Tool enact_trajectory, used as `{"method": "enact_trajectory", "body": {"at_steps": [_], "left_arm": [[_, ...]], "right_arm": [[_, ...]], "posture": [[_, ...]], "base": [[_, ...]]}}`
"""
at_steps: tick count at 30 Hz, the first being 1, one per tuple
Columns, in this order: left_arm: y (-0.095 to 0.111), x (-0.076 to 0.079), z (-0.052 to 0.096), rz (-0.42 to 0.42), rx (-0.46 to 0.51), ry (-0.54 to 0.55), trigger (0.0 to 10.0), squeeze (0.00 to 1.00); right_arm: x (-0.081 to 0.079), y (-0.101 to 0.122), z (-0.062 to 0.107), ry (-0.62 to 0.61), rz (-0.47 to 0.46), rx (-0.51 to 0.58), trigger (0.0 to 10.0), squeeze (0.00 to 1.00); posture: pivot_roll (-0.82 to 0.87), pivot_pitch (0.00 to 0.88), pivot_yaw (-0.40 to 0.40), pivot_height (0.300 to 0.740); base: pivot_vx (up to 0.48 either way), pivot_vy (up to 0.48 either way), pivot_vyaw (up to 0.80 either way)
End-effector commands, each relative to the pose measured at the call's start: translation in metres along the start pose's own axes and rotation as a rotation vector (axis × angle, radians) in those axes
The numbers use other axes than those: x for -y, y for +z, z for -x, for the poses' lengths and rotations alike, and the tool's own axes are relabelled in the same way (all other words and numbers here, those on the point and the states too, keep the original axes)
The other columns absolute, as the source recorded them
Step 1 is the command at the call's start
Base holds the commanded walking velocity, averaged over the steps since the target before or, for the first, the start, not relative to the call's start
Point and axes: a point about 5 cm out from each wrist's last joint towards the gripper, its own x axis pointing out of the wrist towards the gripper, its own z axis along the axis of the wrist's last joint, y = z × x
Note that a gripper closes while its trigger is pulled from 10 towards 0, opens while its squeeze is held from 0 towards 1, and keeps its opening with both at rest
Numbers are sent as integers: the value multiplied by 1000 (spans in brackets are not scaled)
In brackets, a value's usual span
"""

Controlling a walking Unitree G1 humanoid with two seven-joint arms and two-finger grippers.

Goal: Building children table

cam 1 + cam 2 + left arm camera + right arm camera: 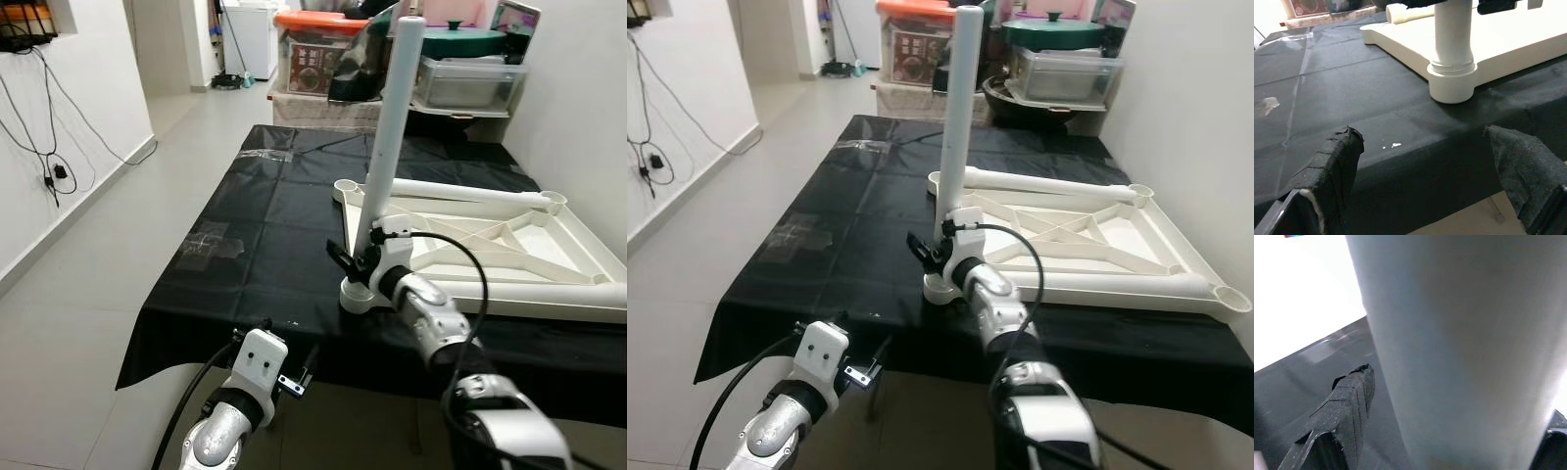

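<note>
A white children's tabletop (573, 257) lies upside down on the black-covered table (265, 225). One white leg (392, 127) stands upright in the near left corner socket (357, 297). Low on that leg, just above the socket, my right gripper (358, 259) is open around it; in the right wrist view the leg (1464, 347) sits between the black fingers (1349, 401). A second white leg (470, 190) lies along the tabletop's far edge. My left gripper (1418, 132) hangs open in front of the table's near edge, below the socket (1452, 85), holding nothing.
Storage boxes (309, 54), a clear bin (470, 83) and a green pot lid (460, 37) crowd the far end. Tiled floor (108, 264) runs along the table's left side. A white wall with hanging cables (54, 166) stands at left. Tape patches (211, 243) mark the cloth.
</note>
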Motion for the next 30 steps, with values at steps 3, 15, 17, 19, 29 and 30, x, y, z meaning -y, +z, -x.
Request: {"method": "enact_trajectory", "body": {"at_steps": [3,15,17,19,29,30], "left_arm": [[-4,2,1,5,-11,-17,10000,0],[-4,3,2,4,-14,-16,10000,0],[-3,3,1,5,-13,-15,10000,0],[-3,3,1,6,-13,-15,10000,0],[-3,2,0,7,-13,-16,10000,0],[-3,2,0,7,-13,-16,10000,0]], "right_arm": [[-23,-1,-11,244,43,-72,10000,0],[-46,4,-19,510,53,-110,10000,0],[-55,0,-19,577,33,-104,0,0],[-57,-1,-21,563,20,-83,0,0],[-27,3,-29,-73,-71,19,0,0],[-14,2,-26,-258,-98,33,0,0]], "posture": [[64,0,-69,740],[79,0,-85,740],[76,0,-83,740],[75,0,-79,740],[69,0,-77,740],[67,0,-75,740]], "base": [[0,0,0],[0,0,0],[0,0,0],[0,0,0],[0,0,0],[0,0,0]]}}
